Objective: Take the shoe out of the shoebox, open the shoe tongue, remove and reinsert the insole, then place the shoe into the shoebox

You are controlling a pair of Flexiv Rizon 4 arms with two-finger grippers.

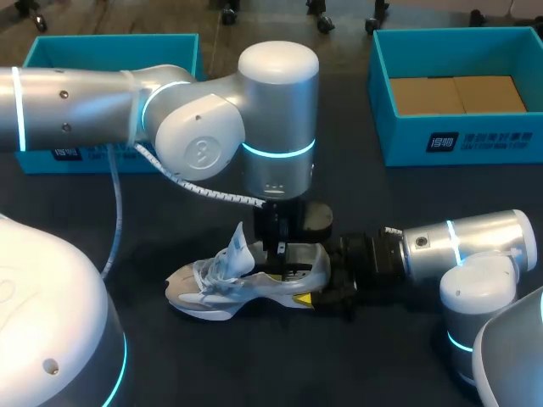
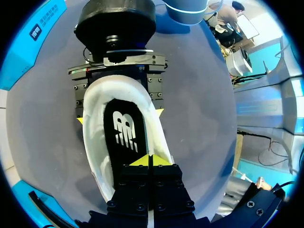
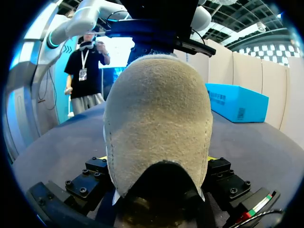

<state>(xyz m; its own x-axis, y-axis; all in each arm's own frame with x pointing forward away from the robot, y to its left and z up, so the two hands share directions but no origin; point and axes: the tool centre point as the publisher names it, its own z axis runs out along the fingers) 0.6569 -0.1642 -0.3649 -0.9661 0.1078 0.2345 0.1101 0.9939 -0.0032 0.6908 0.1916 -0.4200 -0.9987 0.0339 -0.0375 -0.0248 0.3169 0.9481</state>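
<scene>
Shoe [image 1: 246, 284] is out of its box and standing on its sole on the dark table [image 1: 382, 356], toe to the left and heel to the right, so step one looks done. Tongue [image 1: 237, 246] is standing up and away from the opening, which reads as step two done as well.

Now the insole work. The right gripper [image 2: 119, 117] comes in from the right and has the heel clamped, one yellow tip on each side of it. The left gripper [image 2: 149, 160] hangs straight down into the mouth of the shoe with its fingers pressed together, tips right at the black insole [image 2: 126, 137]. Whether they've nipped its edge or just rest on it, I can't tell.

The insole lies flat inside the shoe. My read is that we're in the insole step, either about to lift it or just seating it; these views can't settle which.

After that, only the return trip is left. The open shoebox [image 1: 475, 140] waits far right, well apart from the shoe, and a second blue box [image 1: 110, 39] sits far left.
</scene>
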